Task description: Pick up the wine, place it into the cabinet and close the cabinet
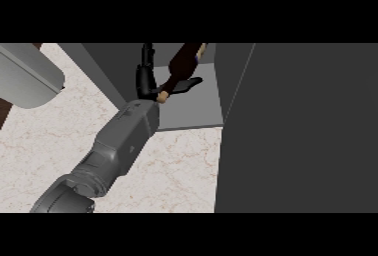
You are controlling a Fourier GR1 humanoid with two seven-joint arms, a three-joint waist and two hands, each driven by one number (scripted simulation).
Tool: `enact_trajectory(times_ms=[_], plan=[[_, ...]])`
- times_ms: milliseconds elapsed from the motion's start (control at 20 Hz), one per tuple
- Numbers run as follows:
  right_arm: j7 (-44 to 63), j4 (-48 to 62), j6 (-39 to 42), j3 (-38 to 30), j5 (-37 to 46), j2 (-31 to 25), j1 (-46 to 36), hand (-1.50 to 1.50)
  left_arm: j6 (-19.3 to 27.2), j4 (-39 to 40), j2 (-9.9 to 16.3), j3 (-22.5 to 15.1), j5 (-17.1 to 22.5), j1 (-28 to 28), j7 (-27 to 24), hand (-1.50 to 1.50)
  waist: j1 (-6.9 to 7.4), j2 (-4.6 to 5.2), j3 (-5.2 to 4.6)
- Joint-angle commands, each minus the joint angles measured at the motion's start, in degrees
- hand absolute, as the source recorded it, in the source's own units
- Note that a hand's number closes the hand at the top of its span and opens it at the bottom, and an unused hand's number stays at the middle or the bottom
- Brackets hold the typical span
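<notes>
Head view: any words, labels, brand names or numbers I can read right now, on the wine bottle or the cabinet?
None. The wine bottle, held by the left hand inside the cabinet, shows no readable label. The cabinet door is plain dark grey.

Counter top point(170, 170): cream-white marble pattern, faint pink-brown veins. Forearm point(122, 137) at lower left to centre of frame: mid grey. Hand point(151, 80) at upper centre: black. Wine bottle point(183, 62) in it: dark brown-maroon body, tan tip near hand. Cabinet shelf floor point(196, 107): light grey. Cabinet door point(303, 130) filling right of frame: dark charcoal grey, plain. Rounded object point(26, 75) at upper left: pale grey. Dark brown strip at left edge
</notes>
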Motion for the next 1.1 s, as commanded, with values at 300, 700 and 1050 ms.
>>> enact_trajectory(times_ms=[300, 700, 1050], plan=[[-0.3, -1.4, -0.5, 2.4, 0.5, 0.5, 0.4, -1.50, -5.6, 0.4, 1.8, 0.6, -0.6, 2.0, -1.0, -1.50, 0.39, 0.31, -0.24], [-1.8, -0.3, 0.4, 0.5, -2.8, 0.0, 2.6, -1.50, -8.6, 0.1, -0.1, 0.2, -0.5, 2.2, -1.6, -1.50, 0.53, -0.04, -0.17], [0.9, -3.3, -1.8, 4.6, 0.4, 0.5, 1.6, -1.50, -10.7, -0.4, -0.1, 0.0, 1.0, 2.6, -2.5, -1.50, 0.08, -0.12, -0.25]])
